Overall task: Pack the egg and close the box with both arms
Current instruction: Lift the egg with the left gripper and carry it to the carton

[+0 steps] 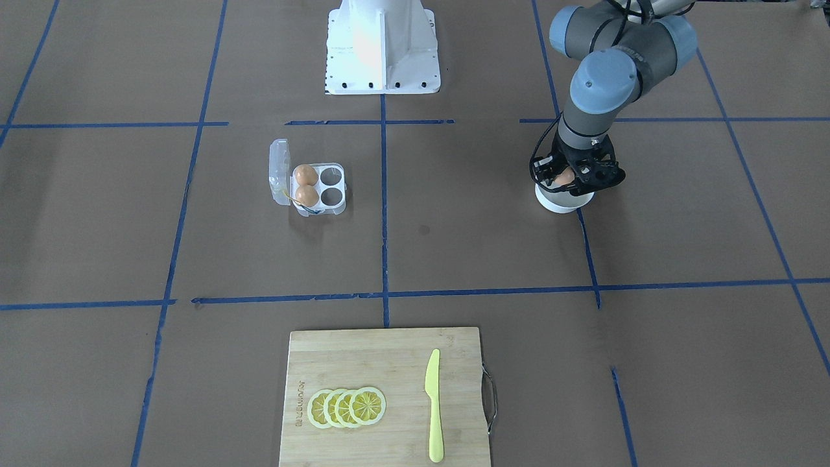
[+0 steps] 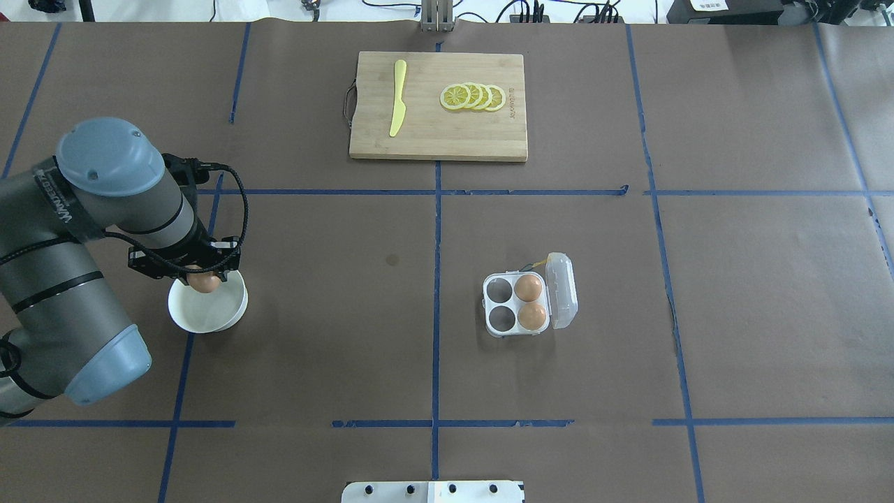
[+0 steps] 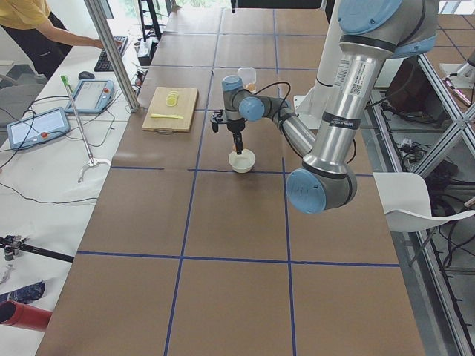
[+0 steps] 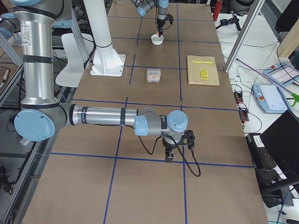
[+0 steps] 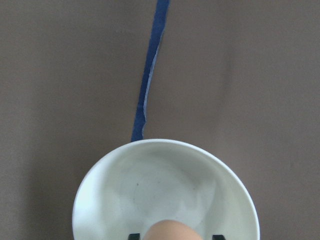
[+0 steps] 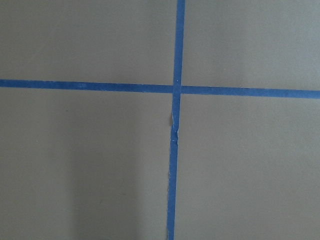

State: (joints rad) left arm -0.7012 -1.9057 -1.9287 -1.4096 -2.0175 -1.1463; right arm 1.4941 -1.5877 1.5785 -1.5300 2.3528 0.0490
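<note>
The left gripper [image 2: 202, 277] hangs over a white bowl [image 2: 209, 314] with its black fingers clamped on an orange-brown egg [image 2: 204, 283], which sits above the bowl's inside. In the left wrist view the egg [image 5: 172, 231] shows only as a rounded top at the bottom edge, with a sliver of finger on either side; the contact itself is cut off.

The clear egg carton [image 2: 515, 304] lies well apart from the bowl, on the other side of the centre tape line [image 2: 436, 307]. Its hinged lid [image 2: 563, 290] is folded open on the side away from the bowl. Two packed eggs [image 2: 530, 302] fill the cups beside the lid, and the two cups facing the bowl are bare. Between bowl and carton lies brown paper with that blue tape line and a small dark spot [image 2: 392, 260].

Farther across the table is a bamboo cutting board [image 2: 436, 136] carrying overlapping lemon slices [image 2: 473, 96] and a yellow plastic knife [image 2: 397, 106]. A white pedestal [image 1: 382, 45] stands at the robot's edge, level with the centre line.

The right gripper [image 4: 169, 157] shows only in the side view, pointing down well above the table near a tape crossing [image 6: 175, 90], far from the carton; whether its jaws are apart I cannot tell
</note>
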